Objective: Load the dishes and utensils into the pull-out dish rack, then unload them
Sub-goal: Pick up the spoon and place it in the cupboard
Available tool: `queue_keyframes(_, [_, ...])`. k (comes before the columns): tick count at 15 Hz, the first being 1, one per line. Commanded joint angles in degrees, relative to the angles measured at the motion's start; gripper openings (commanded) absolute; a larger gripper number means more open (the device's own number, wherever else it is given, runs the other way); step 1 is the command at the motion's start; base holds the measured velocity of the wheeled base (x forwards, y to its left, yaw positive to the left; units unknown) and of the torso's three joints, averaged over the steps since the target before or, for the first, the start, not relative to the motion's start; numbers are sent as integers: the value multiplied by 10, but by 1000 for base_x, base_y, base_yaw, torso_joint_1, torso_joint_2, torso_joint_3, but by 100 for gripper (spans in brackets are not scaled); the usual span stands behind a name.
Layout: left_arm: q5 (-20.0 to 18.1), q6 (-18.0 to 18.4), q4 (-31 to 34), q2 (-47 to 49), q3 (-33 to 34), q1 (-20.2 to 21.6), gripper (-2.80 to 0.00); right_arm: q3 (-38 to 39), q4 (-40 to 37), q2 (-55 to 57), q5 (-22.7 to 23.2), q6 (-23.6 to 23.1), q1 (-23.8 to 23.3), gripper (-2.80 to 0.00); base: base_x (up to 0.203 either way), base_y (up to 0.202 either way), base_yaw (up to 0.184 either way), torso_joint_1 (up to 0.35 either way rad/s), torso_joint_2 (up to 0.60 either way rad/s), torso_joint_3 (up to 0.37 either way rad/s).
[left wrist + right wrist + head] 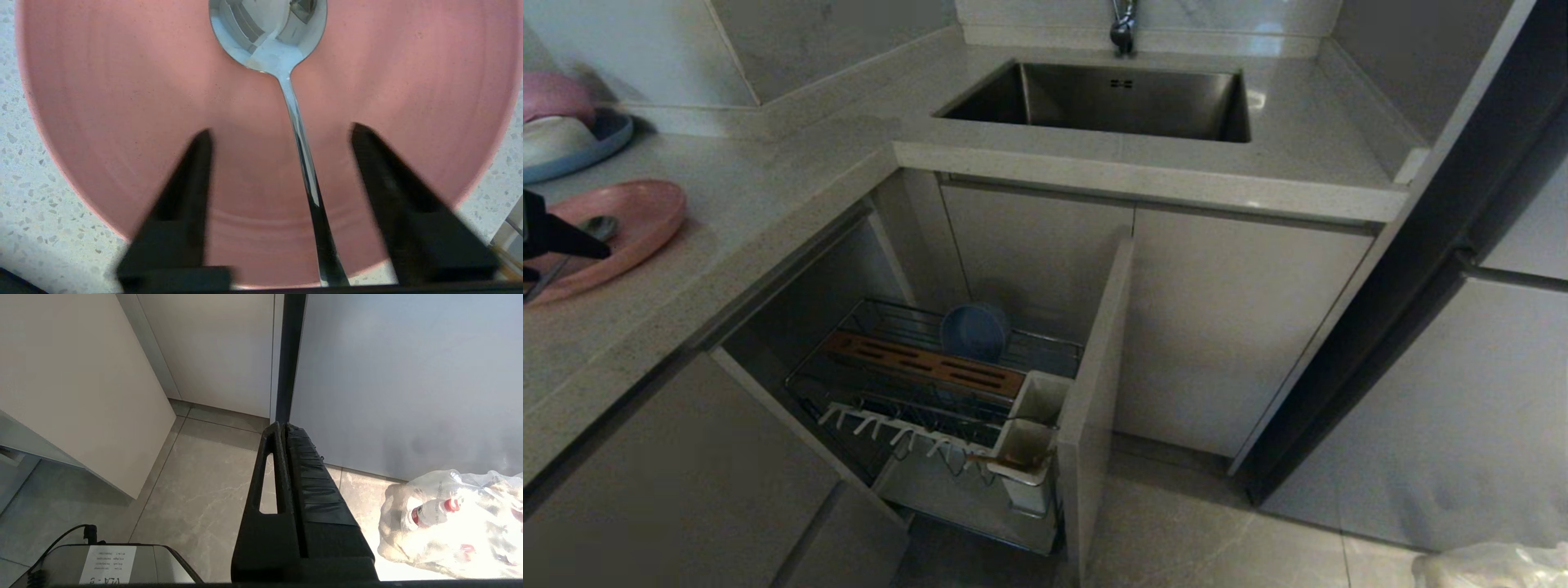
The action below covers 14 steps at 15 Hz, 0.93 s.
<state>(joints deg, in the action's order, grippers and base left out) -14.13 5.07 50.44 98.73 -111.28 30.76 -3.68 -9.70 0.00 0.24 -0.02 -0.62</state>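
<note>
**Spoon on the pink plate, rack pulled out**

Speckled countertop [768, 188] carries the salmon-pink plate [122, 102], with the metal spoon [286, 81] lying in it. Left gripper [282, 134] hangs over the spoon handle, jaws wide, holding nothing. Below, the pull-out dish rack [931, 371] holds the blue-grey bowl [972, 331]. Right gripper [284, 428] hangs by the floor, jaws pressed together.

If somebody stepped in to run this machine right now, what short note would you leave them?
Left gripper: open, over the pink plate on the counter, fingers either side of the spoon handle, not gripping it.
Right gripper: shut, parked low, pointing at the floor.
Rack: pulled out; blue-grey bowl inside, chopsticks in the front cup.
Which phase this is, loading or unloading, cannot be told. Spoon and plate are outside the rack.
</note>
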Motion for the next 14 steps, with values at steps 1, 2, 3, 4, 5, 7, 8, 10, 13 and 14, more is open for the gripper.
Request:
queue_keyframes(1, [-1, 0, 4, 2, 0, 0, -280, 0, -1, 0, 0, -1, 0, -280, 0, 0, 0, 0, 0, 0])
queue_keyframes(2, [-1, 0, 4, 2, 0, 0, -280, 0, -1, 0, 0, 0, 0, -280, 0, 0, 0, 0, 0, 0])
queue_keyframes(3, [-1, 0, 4, 1, 0, 0, -280, 0, -1, 0, 0, 0, 0, -280, 0, 0, 0, 0, 0, 0])
queue_keyframes(4, [-1, 0, 3, 1, 0, 0, -280, 0, -1, 0, 0, -1, 0, -280, 0, 0, 0, 0, 0, 0])
queue_keyframes(5, [-1, 0, 3, 1, 0, 0, -280, 0, -1, 0, 0, -1, 0, -280, 0, 0, 0, 0, 0, 0])
queue_keyframes(7, [-1, -1, 4, 1, 0, 0, -280, 0, -1, 0, 0, 0, 0, -280, 0, 0, 0, 0, 0, 0])
queue_keyframes(8, [-1, -1, 4, 0, 0, 0, -280, 0, -1, 0, 0, 0, 0, -280, 0, 0, 0, 0, 0, 0])
queue_keyframes(10, [-1, -2, 4, -2, 0, 0, -280, 0, -1, 0, 0, 0, 0, -280, 0, 0, 0, 0, 0, 0])
queue_keyframes(13, [-2, -32, -1, -24, 0, 0, -280, 0, -1, 0, 0, 0, 0, -280, 0, 0, 0, 0, 0, 0])
queue_keyframes(14, [-3, -58, -3, -40, -1, 1, -280, 0, -1, 0, 0, 0, 0, -280, 0, 0, 0, 0, 0, 0])
